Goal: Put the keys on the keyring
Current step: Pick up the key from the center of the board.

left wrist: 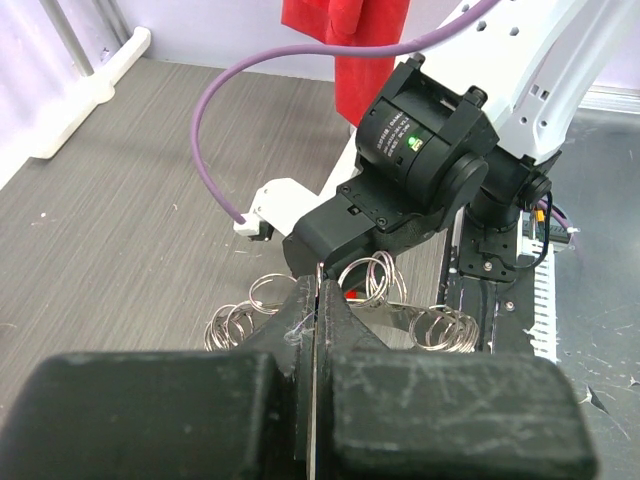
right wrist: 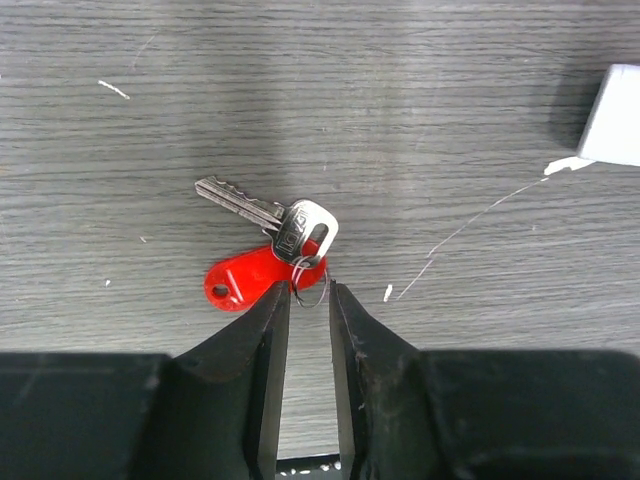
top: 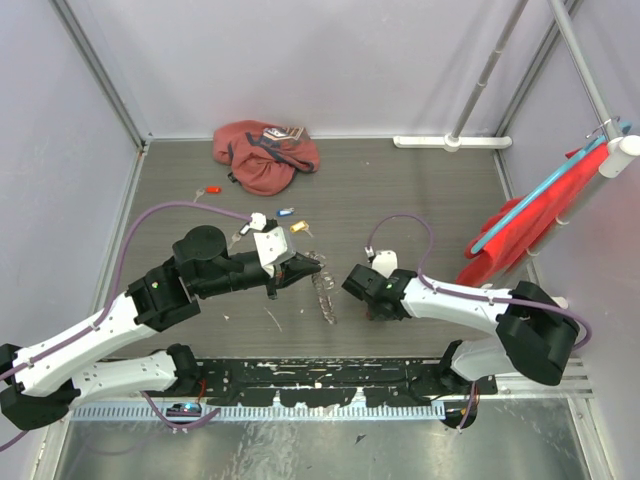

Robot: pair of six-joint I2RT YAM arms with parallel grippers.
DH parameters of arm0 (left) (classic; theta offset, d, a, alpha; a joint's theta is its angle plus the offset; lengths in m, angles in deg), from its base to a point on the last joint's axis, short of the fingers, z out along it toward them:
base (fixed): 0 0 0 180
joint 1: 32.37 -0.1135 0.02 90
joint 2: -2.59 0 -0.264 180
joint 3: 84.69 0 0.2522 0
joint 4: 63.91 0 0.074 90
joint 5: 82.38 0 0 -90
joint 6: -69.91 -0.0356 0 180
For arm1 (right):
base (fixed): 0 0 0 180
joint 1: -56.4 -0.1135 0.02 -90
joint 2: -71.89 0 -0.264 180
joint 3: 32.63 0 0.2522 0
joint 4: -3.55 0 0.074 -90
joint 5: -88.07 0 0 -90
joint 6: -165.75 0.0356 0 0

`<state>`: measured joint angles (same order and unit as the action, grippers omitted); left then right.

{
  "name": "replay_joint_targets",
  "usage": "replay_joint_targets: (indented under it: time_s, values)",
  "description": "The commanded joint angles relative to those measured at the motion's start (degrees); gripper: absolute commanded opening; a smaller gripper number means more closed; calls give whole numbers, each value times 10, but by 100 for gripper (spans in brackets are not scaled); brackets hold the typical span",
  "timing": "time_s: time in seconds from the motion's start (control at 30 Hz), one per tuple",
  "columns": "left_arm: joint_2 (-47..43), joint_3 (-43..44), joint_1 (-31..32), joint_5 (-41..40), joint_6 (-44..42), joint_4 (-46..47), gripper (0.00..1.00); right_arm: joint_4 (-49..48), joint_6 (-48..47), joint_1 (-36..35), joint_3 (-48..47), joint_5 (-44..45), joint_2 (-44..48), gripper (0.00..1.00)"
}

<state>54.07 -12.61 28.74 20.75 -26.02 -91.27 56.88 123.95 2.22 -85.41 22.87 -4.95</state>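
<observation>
My left gripper (top: 292, 272) is shut on the thin edge of the keyring (left wrist: 380, 285). The keyring is a shiny metal strip carrying several silver split rings, and it reaches right and toward me in the top view (top: 325, 288). My right gripper (right wrist: 308, 288) points down at the table, its jaws narrowly apart. A silver key (right wrist: 272, 216) with a red plastic tag (right wrist: 245, 280) lies flat just beyond its tips. The key's small wire loop sits between the tips, not clamped. Loose keys with red (top: 210, 189), blue (top: 285, 212) and yellow (top: 300, 228) heads lie further back.
A reddish-pink cloth bag (top: 265, 155) lies at the back of the table. A red cloth (top: 515, 230) hangs on a rail at the right wall. The right arm's wrist (left wrist: 425, 165) fills the space just beyond the rings in the left wrist view.
</observation>
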Motion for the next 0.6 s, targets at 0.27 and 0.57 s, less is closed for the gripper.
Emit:
replay_joint_targets:
  time_s: [0.27,0.57]
  values:
    - [-3,18,-2,9,-3,31,0,19,-2,-2,-17,29,25,29]
    - [-4,16,-3,8,-2,30,0,-7,-21,-2,-8,11,9,29]
